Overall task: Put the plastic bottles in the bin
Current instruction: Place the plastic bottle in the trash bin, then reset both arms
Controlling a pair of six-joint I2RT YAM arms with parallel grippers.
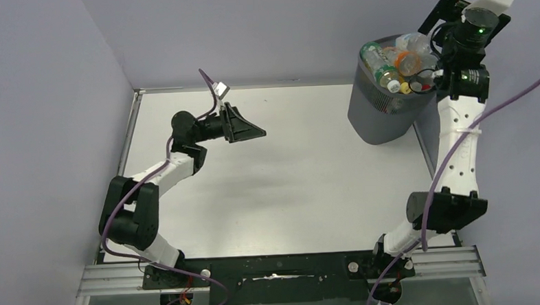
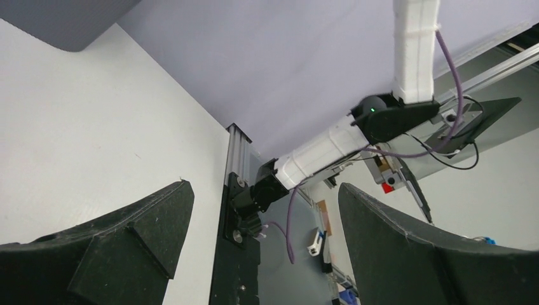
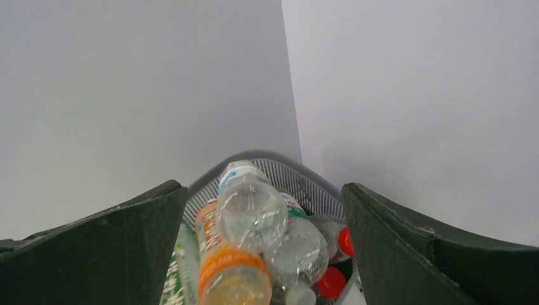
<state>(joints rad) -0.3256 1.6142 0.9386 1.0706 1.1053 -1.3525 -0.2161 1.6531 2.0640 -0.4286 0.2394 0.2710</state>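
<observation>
Presently: my right gripper [image 3: 262,187], jaws spread and empty over dark grey wire-mesh bin [image 3: 254,154] of clear plastic bottles [image 3: 249,210], should rise straight, clear of rim; left gripper [image 2: 264,190] spread, idle.

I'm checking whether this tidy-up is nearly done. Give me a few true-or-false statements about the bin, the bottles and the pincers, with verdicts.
1. The bin stands at the far right of the table. True.
2. The left pincer grips a bottle. False: it is open and empty.
3. The right pincer is open above the bin. True.
4. The bin holds nothing. False: plastic bottles fill it up to the rim.
</observation>
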